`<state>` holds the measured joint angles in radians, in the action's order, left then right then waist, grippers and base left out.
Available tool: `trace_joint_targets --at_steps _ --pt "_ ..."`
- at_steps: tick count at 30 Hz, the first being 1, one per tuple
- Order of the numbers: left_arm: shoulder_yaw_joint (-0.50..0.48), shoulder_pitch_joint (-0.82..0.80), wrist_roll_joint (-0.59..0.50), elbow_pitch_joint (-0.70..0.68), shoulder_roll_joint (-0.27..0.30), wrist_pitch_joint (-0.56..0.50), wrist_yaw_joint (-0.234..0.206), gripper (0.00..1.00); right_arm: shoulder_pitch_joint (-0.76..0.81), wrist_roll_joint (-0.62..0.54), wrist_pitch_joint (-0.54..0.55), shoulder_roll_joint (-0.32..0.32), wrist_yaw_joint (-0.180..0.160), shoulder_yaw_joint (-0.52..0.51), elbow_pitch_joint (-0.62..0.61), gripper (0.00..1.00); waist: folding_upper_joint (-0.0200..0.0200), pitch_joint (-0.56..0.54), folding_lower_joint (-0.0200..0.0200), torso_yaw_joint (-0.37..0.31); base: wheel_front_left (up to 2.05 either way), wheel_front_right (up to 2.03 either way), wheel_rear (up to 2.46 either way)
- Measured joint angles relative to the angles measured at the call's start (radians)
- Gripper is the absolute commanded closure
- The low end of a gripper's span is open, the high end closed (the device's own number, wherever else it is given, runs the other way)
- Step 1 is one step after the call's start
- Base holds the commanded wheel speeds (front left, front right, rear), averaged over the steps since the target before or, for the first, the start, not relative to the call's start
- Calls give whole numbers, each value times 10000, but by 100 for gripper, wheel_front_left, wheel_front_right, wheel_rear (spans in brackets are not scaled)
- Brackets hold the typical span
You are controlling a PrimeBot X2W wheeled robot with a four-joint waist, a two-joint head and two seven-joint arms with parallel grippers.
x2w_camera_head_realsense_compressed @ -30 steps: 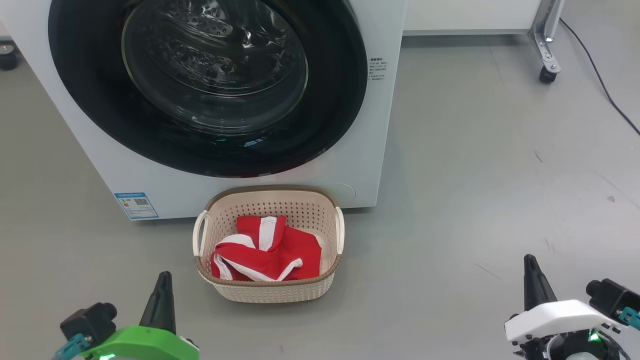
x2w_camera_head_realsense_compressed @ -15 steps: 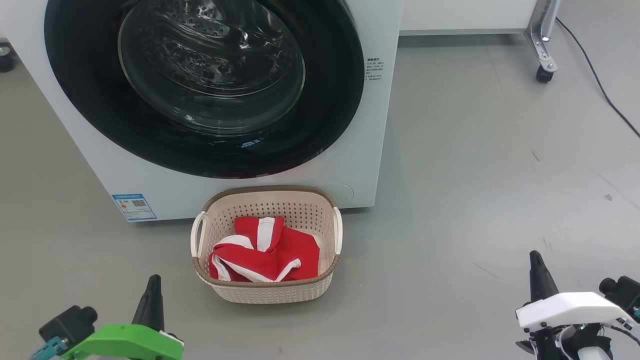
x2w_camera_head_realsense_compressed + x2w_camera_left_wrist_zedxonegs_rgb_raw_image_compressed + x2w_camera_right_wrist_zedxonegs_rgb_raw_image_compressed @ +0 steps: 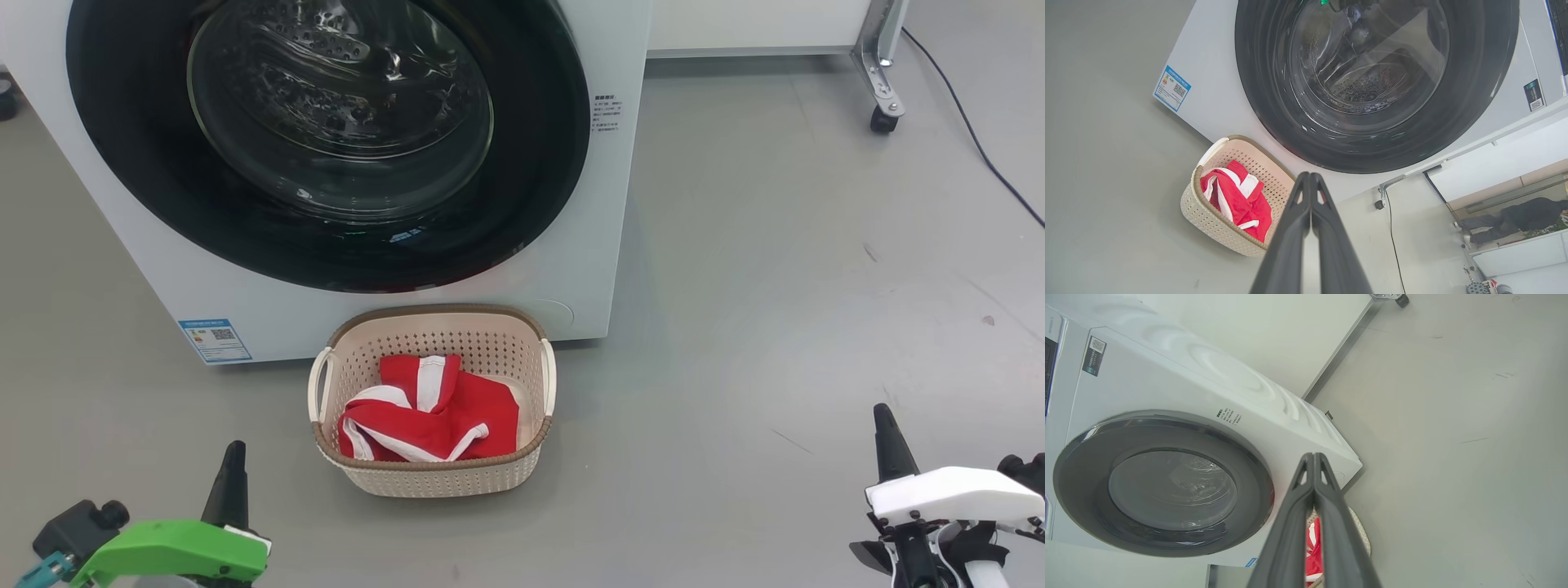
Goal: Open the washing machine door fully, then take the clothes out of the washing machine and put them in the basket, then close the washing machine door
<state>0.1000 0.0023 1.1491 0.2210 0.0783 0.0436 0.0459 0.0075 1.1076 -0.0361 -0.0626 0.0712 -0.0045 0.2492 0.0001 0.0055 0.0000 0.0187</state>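
The washing machine (image 3: 596, 245) stands at the upper left, and its round black door (image 3: 539, 163) lies closed flat against the front (image 3: 1274, 81) (image 3: 1081, 465). On the floor just before it sits the cream basket (image 3: 441, 478) (image 3: 1208, 216), holding red clothes with white bands (image 3: 433, 416) (image 3: 1237, 200) (image 3: 1312, 555). My left gripper (image 3: 233, 453) is shut and empty at the lower left, left of the basket; its closed fingers (image 3: 1309, 179) meet at the tips. My right gripper (image 3: 883, 416) is shut and empty at the lower right, far from the basket (image 3: 1313, 457).
Grey floor (image 3: 775, 286) stretches wide to the right of the machine. A metal frame leg with a caster (image 3: 880, 121) and a black cable (image 3: 980, 147) lie at the upper right. A blue sticker (image 3: 214, 339) marks the machine's lower left front.
Both grippers have moved slightly outward in the head view, away from the basket. The whole picture has shifted slightly left, so the camera has moved. Basket and clothes stay put.
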Motion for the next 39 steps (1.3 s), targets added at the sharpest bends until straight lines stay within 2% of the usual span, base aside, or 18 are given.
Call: trace_joint_targets --at_steps 39 --pt "-1340 -458 4729 514 -104 -1147 742 100 -624 4972 1325 167 502 -1175 253 100 0 -28 0 -189 0 0 0"
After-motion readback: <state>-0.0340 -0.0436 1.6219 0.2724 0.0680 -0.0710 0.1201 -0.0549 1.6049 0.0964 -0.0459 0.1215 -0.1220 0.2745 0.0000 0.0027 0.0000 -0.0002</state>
